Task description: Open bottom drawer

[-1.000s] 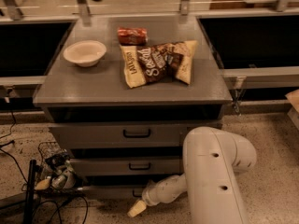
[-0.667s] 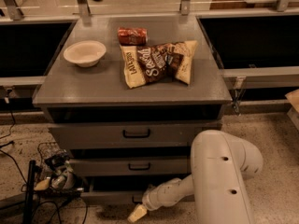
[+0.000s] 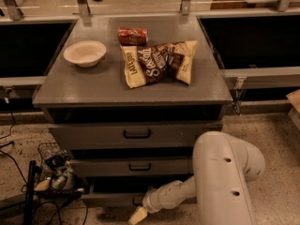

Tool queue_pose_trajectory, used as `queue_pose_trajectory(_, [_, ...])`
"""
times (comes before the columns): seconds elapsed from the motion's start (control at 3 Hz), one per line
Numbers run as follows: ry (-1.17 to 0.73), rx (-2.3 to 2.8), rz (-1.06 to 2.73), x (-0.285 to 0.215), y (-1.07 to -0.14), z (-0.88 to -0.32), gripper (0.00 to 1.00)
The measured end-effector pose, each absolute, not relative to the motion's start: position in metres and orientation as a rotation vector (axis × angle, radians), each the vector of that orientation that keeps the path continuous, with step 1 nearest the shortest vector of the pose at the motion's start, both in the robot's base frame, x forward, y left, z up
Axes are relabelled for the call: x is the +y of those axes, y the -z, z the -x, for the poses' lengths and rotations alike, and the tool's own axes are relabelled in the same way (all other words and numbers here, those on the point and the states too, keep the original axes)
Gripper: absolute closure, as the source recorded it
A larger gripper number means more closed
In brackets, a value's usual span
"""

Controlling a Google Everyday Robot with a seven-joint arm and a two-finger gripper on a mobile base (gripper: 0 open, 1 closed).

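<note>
Down at the foot of the cabinet, the bottom drawer stands slightly forward of the two fronts above it. The gripper hangs low just before the drawer's front, near the floor; whether it clasps anything I cannot tell. A bowl, a can and a snack bag sit on top.

You see white lettering on the chip bag, not readable; the gripper sits low before the bottom drawer.
</note>
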State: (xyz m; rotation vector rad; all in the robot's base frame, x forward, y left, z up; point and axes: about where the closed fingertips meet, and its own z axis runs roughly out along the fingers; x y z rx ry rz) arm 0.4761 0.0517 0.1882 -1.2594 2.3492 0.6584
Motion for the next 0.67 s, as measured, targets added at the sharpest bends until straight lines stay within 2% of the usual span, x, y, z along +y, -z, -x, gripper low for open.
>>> queue_pose_trajectory(0.67, [-0.689,2.343,1.268,0.0517,-0.1871,-0.4599,0.0])
